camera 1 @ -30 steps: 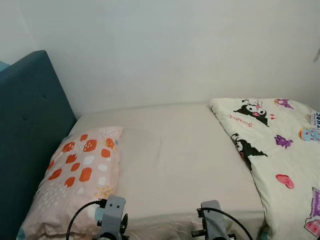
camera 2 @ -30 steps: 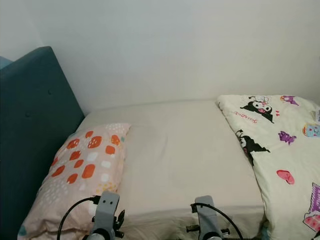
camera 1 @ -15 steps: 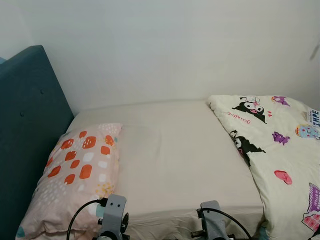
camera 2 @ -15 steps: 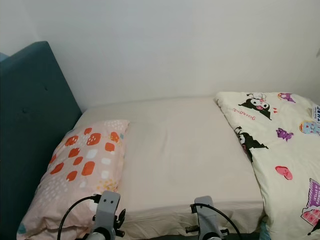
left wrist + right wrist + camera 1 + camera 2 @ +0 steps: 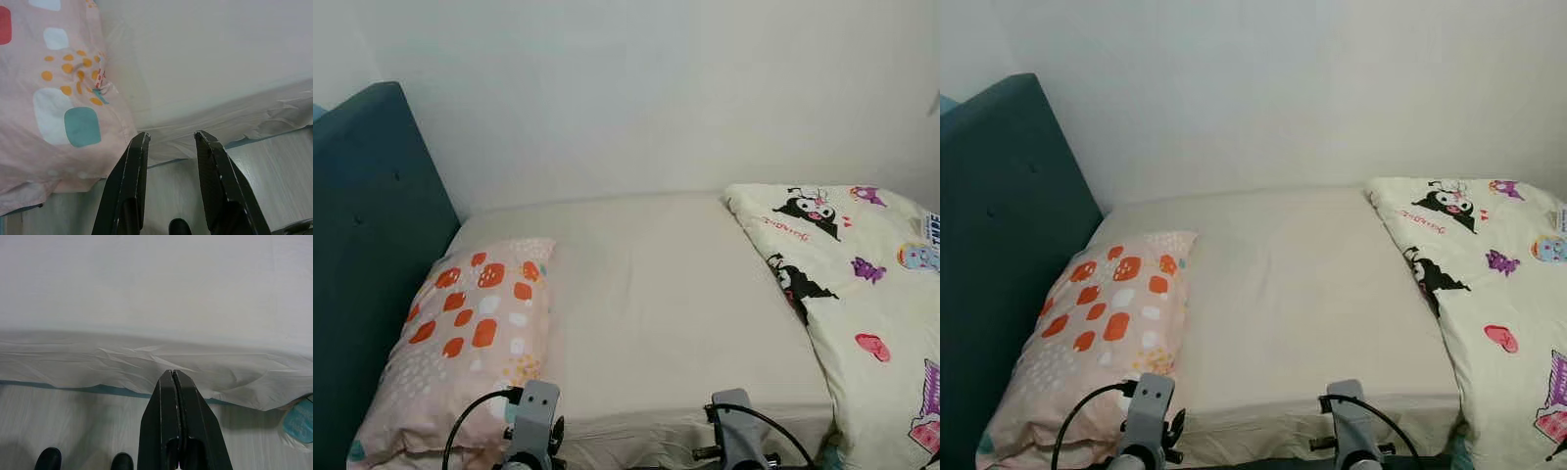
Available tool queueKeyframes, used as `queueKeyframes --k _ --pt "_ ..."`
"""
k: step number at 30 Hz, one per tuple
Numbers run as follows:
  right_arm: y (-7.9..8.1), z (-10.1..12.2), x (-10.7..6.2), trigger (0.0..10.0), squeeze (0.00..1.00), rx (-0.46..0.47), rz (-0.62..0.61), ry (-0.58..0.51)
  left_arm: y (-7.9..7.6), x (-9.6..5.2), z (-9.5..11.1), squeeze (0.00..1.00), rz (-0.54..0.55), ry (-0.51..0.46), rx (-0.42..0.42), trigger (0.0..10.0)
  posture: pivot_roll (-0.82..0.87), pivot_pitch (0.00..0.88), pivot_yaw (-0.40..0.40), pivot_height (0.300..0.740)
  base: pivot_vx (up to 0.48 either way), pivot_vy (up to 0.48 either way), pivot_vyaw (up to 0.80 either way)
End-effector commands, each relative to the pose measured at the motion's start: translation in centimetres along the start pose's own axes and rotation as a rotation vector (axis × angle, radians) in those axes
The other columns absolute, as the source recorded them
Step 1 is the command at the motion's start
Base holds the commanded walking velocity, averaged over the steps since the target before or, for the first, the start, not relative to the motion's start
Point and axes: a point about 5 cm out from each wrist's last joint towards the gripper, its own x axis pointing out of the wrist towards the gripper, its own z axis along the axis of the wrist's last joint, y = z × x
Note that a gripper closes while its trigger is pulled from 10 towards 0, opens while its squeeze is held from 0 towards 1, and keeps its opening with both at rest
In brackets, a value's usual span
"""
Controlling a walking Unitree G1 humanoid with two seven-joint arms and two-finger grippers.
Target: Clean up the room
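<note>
Soft, even indoor light filled the head views, which were sharp and free of glare, with the white wall (image 5: 656, 88) faintly shaded toward the corners and a dim shadow under the bed (image 5: 146, 367) edge, while both wrist views looked paler, slightly hazy and softly focused.

My cream cartoon-printed quilt (image 5: 862, 294) runs off the frame at three o'clock; the dark teal padded headboard (image 5: 367, 245) is cropped at nine o'clock.
</note>
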Motion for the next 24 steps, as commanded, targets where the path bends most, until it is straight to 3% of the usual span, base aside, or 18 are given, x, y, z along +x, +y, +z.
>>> queueKeyframes --k 1,12,24 --pt "0.32 0.12 0.00 10.0 0.00 0.017 0.004 -0.011 0.51 -0.24 -0.46 0.00 0.006 0.020 0.009 10.0 -0.04 0.112 0.030 0.740 0.000 0.000 0.00" --pt "0.57 0.02 -0.07 10.0 0.00 0.015 0.014 -0.009 0.28 -0.21 -0.17 0.00 -0.016 0.001 0.011 10.0 -0.05 0.103 0.031 0.740 0.000 0.000 0.00" --pt "0.59 -0.08 -0.12 10.0 0.00 0.011 0.016 -0.007 0.08 -0.24 -0.06 0.00 -0.028 -0.009 0.000 10.0 -0.05 0.098 0.030 0.740 0.000 -0.365 0.00"
